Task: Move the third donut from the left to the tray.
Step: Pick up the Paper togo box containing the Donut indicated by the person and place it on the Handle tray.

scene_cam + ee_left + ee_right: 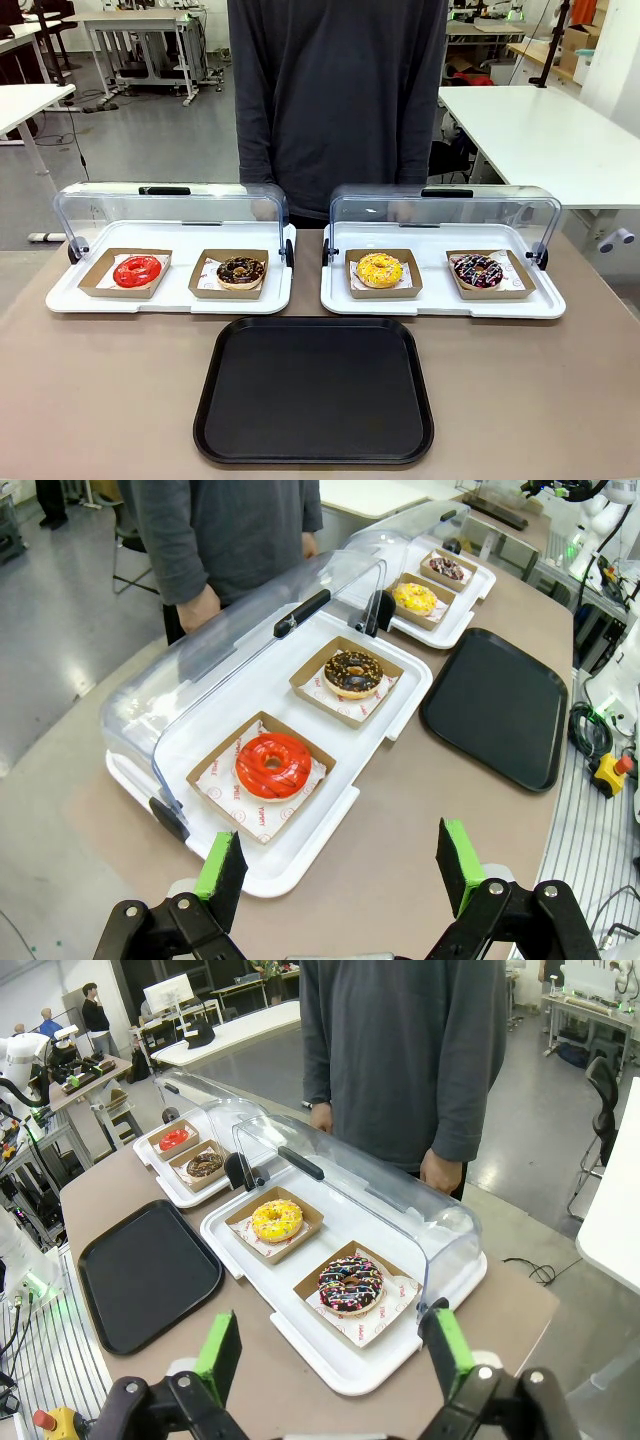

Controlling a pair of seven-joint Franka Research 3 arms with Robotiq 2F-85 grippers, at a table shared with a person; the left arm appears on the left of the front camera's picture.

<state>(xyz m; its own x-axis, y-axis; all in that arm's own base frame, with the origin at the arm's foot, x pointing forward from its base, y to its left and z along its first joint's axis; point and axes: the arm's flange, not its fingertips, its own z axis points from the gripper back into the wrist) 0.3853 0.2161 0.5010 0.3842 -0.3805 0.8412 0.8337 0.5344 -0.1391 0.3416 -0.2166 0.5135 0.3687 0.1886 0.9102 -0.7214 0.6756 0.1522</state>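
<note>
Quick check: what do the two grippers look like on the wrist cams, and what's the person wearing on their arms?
Left gripper and right gripper: black linked fingers with silver pivot pins, tipped with bright green pads. The person wears dark grey long sleeves.

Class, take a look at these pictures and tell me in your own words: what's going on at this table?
Nothing is being handled yet. The left gripper and the right gripper both hang open above the near side of the table, holding nothing. The yellow donut sits on its cardboard holder in a white tray whose clear lid is raised. The black tray lies in front of it, waiting. A person stands at the far side.
</note>
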